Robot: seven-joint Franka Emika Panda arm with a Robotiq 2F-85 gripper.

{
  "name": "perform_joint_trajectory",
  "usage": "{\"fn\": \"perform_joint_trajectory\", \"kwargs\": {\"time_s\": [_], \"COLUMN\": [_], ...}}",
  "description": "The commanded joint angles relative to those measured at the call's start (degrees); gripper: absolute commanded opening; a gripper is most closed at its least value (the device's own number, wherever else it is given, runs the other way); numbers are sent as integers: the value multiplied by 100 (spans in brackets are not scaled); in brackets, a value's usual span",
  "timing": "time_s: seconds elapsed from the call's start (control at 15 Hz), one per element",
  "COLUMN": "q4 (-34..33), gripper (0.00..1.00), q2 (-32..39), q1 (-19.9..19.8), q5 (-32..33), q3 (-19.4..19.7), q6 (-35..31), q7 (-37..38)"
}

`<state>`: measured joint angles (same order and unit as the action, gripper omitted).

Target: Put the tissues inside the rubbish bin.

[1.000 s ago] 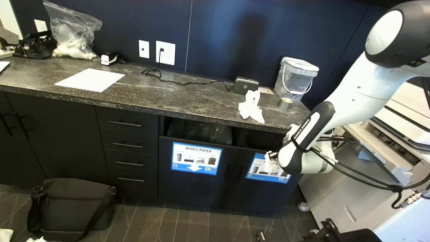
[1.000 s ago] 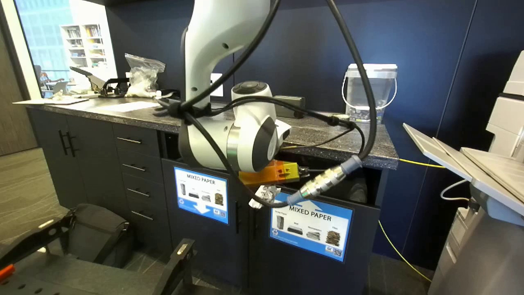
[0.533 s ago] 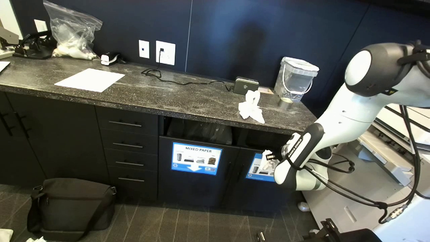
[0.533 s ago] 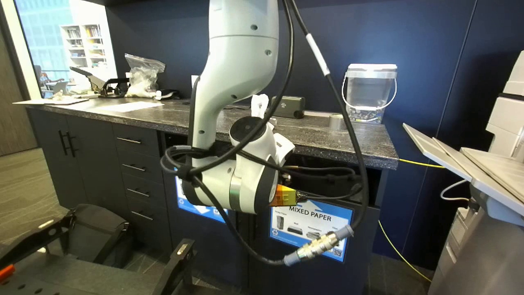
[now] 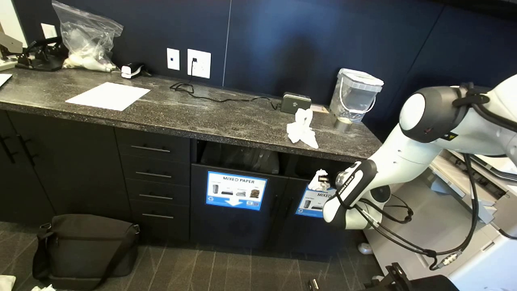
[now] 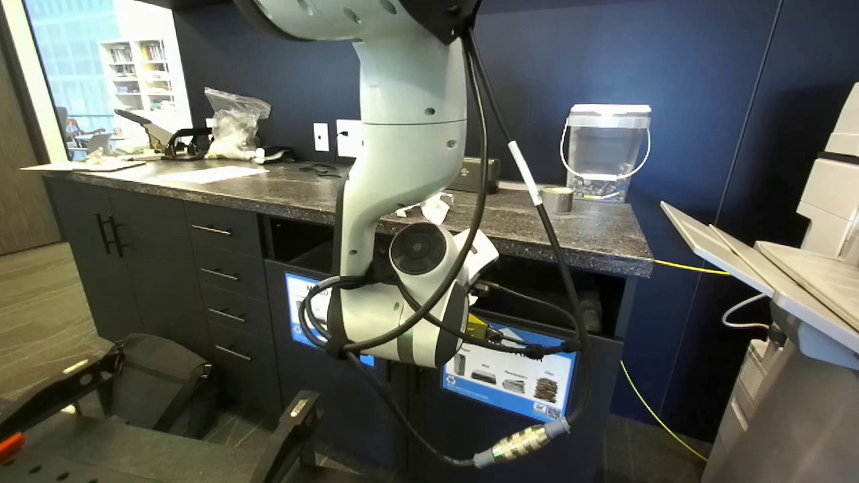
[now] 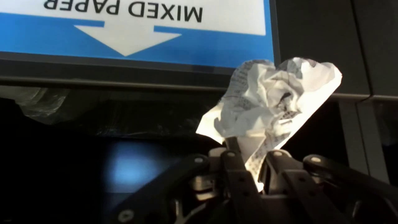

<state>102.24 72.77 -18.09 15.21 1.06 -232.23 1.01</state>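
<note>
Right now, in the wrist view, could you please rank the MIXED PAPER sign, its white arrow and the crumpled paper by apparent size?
1. MIXED PAPER sign, partly out of frame
2. crumpled paper, nearer than the sign
3. white arrow

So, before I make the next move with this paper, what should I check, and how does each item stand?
1. Grip on the crumpled white printed paper: ok; the gripper is shut on it.
2. Paper fully in line with the dark cabinet opening: not ok; in the wrist view it also overlaps the blue-and-white MIXED PAPER sign.
3. Gap between paper and dark cabinet front: cannot tell; depth is unclear.
4. Correct container: cannot tell; a clear plastic bucket with a white handle also stands on the dark speckled countertop.
5. All crumpled paper put away: not ok; a crumpled white tissue lies on the countertop.
</note>
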Motion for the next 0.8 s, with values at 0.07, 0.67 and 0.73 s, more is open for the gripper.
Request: {"fn": "perform_joint_trajectory", "kwargs": {"time_s": [0.07,0.67,0.73], "q4": [-906,-2097,-2250], "gripper": [15,15,15], "q2": [610,1290,1370], "q1": [-112,-141,-121], "q5": [-91,-274,-290], "q3": [-73,-165,-174], "q6": [-818,-1195,-1175], "q7": [493,1181,1237]}}
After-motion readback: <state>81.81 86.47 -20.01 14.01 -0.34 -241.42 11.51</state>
